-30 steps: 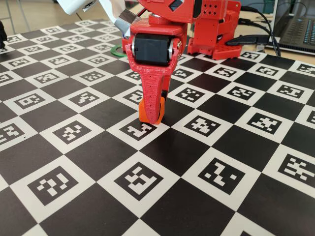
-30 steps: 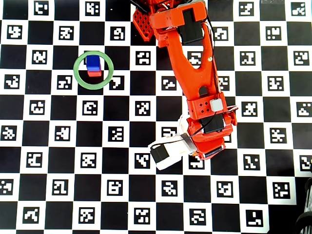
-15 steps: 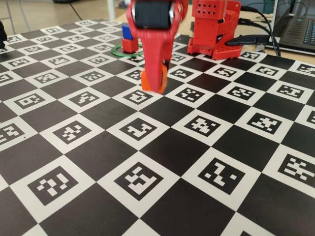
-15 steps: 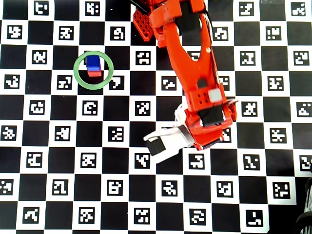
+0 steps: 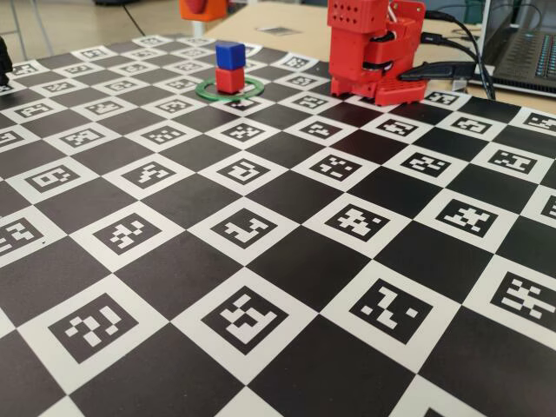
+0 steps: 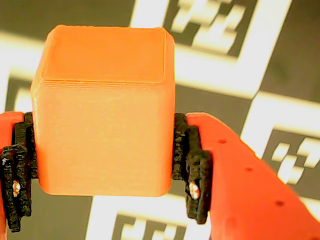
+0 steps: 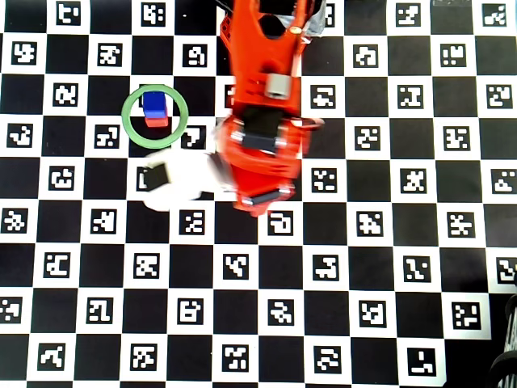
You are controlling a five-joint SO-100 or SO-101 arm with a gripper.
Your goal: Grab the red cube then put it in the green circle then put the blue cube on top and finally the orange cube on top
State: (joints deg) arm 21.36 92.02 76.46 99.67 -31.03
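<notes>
The orange cube fills the wrist view, clamped between the black pads of my red gripper, which is shut on it above the checkered board. The blue cube sits on top of the red cube inside the green circle at the back of the board. From overhead, the blue cube, red cube and green circle lie left of my blurred red arm. The orange cube and the jaws are hidden in the overhead view.
The red arm base stands at the back right of the marker board. A laptop and black cables lie behind it. A white blurred wrist part shows just below the circle.
</notes>
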